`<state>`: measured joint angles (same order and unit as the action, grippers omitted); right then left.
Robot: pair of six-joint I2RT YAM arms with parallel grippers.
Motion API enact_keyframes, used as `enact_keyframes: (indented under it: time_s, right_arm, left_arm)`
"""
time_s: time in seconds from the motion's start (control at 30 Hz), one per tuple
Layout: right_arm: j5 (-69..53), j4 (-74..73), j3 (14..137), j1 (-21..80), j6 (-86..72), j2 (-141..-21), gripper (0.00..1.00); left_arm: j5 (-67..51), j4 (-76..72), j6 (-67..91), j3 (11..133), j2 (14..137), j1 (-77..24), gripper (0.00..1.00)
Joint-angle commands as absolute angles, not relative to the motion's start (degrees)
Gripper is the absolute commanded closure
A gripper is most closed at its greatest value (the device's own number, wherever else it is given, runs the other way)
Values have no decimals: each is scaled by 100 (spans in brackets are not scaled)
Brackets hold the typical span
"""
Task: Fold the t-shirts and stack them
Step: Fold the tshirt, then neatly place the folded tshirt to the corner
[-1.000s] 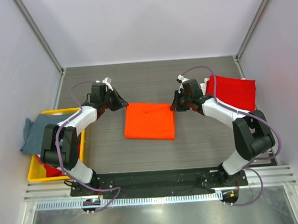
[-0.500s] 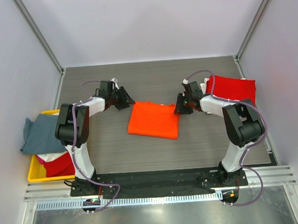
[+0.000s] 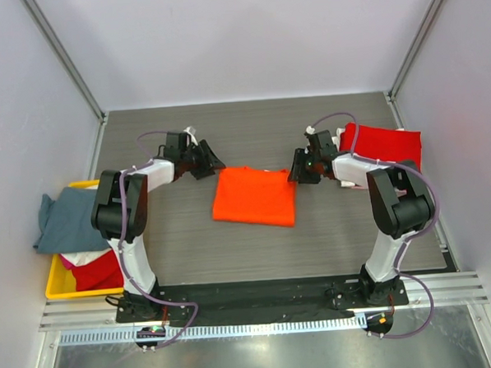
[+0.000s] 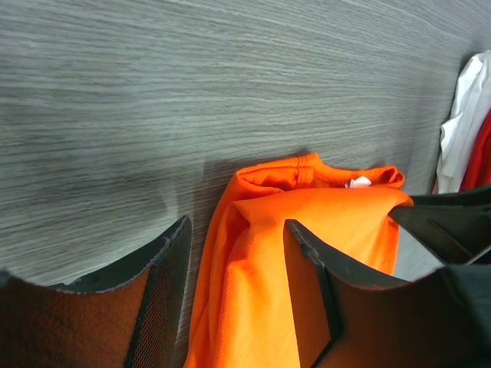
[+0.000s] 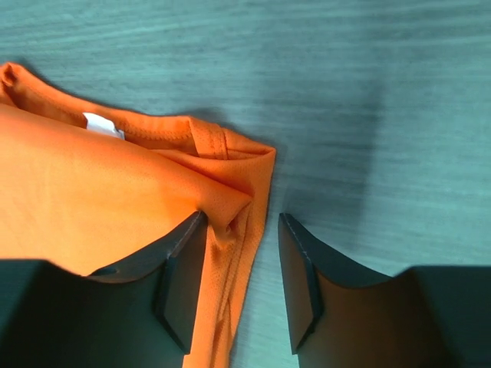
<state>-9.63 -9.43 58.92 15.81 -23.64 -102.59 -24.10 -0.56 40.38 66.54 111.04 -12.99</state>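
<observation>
Orange t-shirt (image 3: 254, 197) is lying folded between your arms. You are holding the left gripper (image 3: 216, 163) and right gripper (image 3: 295, 174) spread, empty, flanking its far corners.

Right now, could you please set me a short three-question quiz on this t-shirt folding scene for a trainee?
1. True or false: the orange t-shirt lies folded between the left hand and the right hand.
2. Where does the grey-blue t-shirt lie? A) draped over the yellow bin's edge B) on the orange t-shirt C) under the right hand
3. Fill in: both hands' jaws stand ____.
Key: 1 true; 2 A; 3 open.
</observation>
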Motion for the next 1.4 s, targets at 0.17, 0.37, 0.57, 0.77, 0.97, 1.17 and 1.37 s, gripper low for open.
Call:
enact_keyframes:
  time_s: [0.17,0.37,0.57,0.77,0.97,1.17,1.37]
  right_arm:
    - [-1573,-677,6301,1345,-2206,-10828,59]
    - [-1766,-580,6503,1292,-2224,-11074,58]
    - [-2003,-466,6653,1266,-2232,-11302,61]
    - [-2030,-343,6794,1257,-2250,-11487,83]
    - [-1846,-193,6741,1266,-2329,-11180,99]
    - [-1749,-193,6513,1266,-2426,-10444,99]
    - [-1706,-202,6100,1257,-2540,-9581,99]
  left_arm:
    - [-2637,-448,4131,6469,11110,-1353,49]
    - [-2601,-589,4113,6240,11048,-1354,48]
    - [-2514,-554,4201,6389,11337,-1354,57]
    - [-2181,-167,4201,6759,11584,-1432,88]
    - [-1907,-255,4289,6873,11426,-1494,100]
    - [-1705,-290,4254,6663,10803,-1591,100]
    - [-1407,-693,4341,5907,9785,-1740,100]
